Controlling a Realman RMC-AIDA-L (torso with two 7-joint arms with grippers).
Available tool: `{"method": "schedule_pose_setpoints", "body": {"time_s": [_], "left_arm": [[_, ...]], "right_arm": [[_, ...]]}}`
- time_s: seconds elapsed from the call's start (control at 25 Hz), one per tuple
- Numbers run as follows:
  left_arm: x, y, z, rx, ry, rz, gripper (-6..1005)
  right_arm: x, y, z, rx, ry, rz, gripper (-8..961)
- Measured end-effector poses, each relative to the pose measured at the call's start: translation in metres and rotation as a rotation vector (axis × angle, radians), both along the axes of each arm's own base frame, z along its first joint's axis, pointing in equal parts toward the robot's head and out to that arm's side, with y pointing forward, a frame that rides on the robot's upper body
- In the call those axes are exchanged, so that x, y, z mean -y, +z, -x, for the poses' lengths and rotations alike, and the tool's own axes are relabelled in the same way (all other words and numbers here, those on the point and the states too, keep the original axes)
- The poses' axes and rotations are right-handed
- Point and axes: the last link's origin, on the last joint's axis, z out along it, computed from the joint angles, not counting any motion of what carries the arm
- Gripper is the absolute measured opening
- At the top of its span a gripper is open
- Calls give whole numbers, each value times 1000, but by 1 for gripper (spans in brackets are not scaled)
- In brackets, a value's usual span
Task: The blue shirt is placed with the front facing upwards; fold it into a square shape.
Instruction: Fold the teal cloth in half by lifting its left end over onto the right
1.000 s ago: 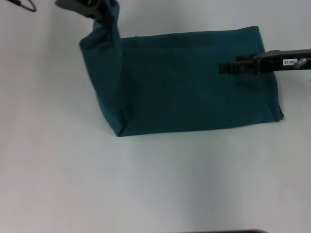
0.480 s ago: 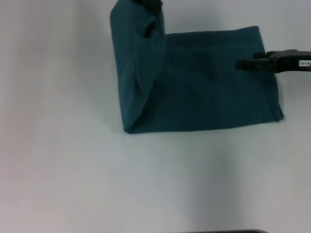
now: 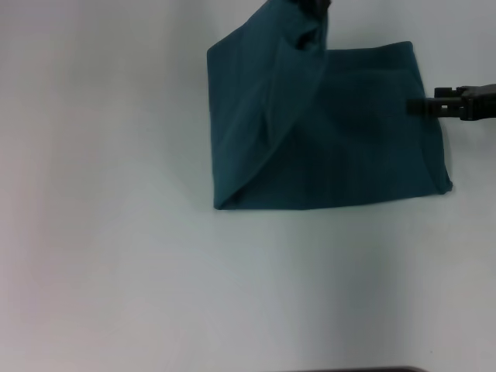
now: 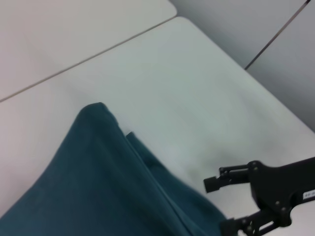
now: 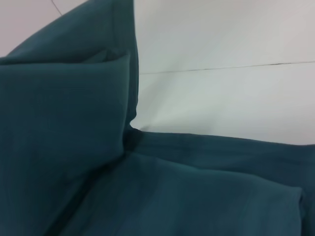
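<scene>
Jaws of my left gripper [image 3: 314, 6] clench a raised corner of the blue shirt [image 3: 349, 139] at the tabletop's [image 3: 116, 271] far edge. My right gripper [image 3: 422, 107] hovers parted at the shirt's right side, holding nothing. Soft matte teal cotton lies folded, one flap slanting upward.

Dark teal-blue all over the blue shirt [image 3: 341, 147], plain, no lettering or print on the visible cloth; deeper, shadowed teal along the raised fold at 12 o'clock. Pale grey-white desk [image 3: 116, 271], unpatterned, crossed by a thin dark seam line in the wrist views. Matte black right hand [image 3: 434, 107] at 3 o'clock. Black too on the left hand [image 3: 314, 6], at the shirt's lifted edge.
</scene>
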Motion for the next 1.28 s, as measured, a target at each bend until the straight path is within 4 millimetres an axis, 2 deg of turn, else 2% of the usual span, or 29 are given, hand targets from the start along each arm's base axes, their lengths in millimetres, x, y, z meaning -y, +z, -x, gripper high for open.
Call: {"method": "schedule_pose_setpoints", "body": {"time_s": [0.68, 0.96, 1.28], "left_arm": [[8, -33, -31, 90, -22, 24, 28], [9, -48, -38, 111, -31, 18, 27], [6, -52, -40, 122, -33, -2, 27]], "right_arm": [[3, 15, -11, 27, -26, -10, 915], [4, 17, -13, 29, -30, -12, 915], [6, 17, -14, 25, -33, -7, 915]]}}
